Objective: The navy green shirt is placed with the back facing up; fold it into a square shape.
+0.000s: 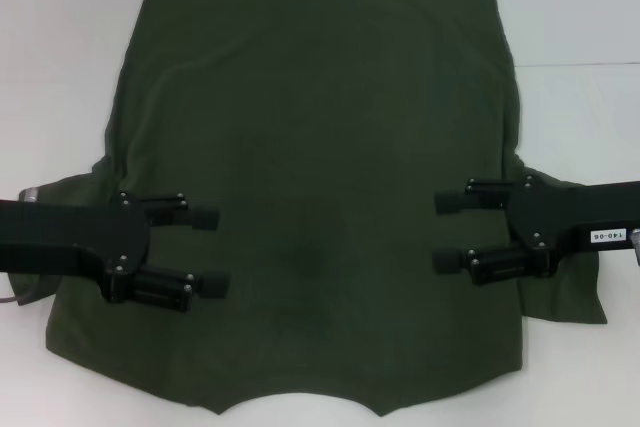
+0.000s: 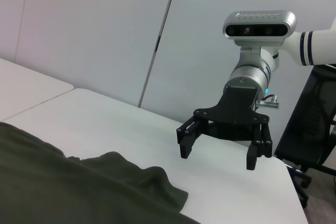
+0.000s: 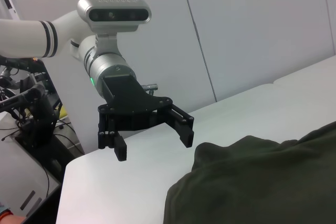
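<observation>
The navy green shirt (image 1: 320, 197) lies spread flat on the white table (image 1: 580, 37), plain side up, its neckline at the near edge and its hem at the far edge. Both sleeves stick out at the sides. My left gripper (image 1: 210, 250) hovers open over the shirt's left side near the sleeve, fingers pointing inward. Opposite it, my right gripper (image 1: 444, 231) is open over the right side. Neither holds any cloth. The left wrist view shows the right gripper (image 2: 218, 156) above the table beyond a shirt (image 2: 79, 187) sleeve. In the right wrist view the left gripper (image 3: 155, 146) hangs open beyond the shirt (image 3: 262, 182).
Bare white tabletop borders the shirt on the far left and right. A table seam (image 1: 580, 65) runs across at the far right. Pale wall panels (image 2: 105, 35) stand behind the table. A dark office chair (image 2: 315, 129) and equipment (image 3: 26, 114) stand off the table's ends.
</observation>
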Robot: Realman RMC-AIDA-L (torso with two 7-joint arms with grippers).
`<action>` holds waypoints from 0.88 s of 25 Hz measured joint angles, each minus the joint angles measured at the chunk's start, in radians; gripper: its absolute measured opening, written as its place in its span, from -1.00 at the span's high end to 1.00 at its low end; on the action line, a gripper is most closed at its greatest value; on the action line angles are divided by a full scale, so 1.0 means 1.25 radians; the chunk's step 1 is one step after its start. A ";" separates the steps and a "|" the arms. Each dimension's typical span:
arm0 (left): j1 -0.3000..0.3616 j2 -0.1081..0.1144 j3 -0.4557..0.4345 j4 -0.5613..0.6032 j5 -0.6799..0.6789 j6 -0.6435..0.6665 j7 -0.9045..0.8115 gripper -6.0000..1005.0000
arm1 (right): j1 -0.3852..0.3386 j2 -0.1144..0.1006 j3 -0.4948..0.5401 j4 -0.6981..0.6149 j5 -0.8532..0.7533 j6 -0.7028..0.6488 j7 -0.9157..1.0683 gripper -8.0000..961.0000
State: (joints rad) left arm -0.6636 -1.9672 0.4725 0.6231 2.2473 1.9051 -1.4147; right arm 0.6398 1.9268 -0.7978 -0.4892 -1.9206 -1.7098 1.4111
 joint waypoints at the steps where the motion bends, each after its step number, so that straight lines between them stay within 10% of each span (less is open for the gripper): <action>1: 0.000 0.000 0.000 0.000 0.000 0.000 0.001 -0.89 | 0.000 0.000 0.000 0.000 0.000 0.000 0.000 -0.93; 22: 0.000 0.001 0.000 0.002 0.004 0.000 0.008 -0.89 | -0.005 0.000 0.000 0.000 0.000 -0.011 0.001 -0.91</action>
State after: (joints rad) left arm -0.6632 -1.9665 0.4721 0.6259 2.2519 1.9051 -1.4052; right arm 0.6331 1.9264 -0.7976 -0.4894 -1.9205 -1.7234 1.4128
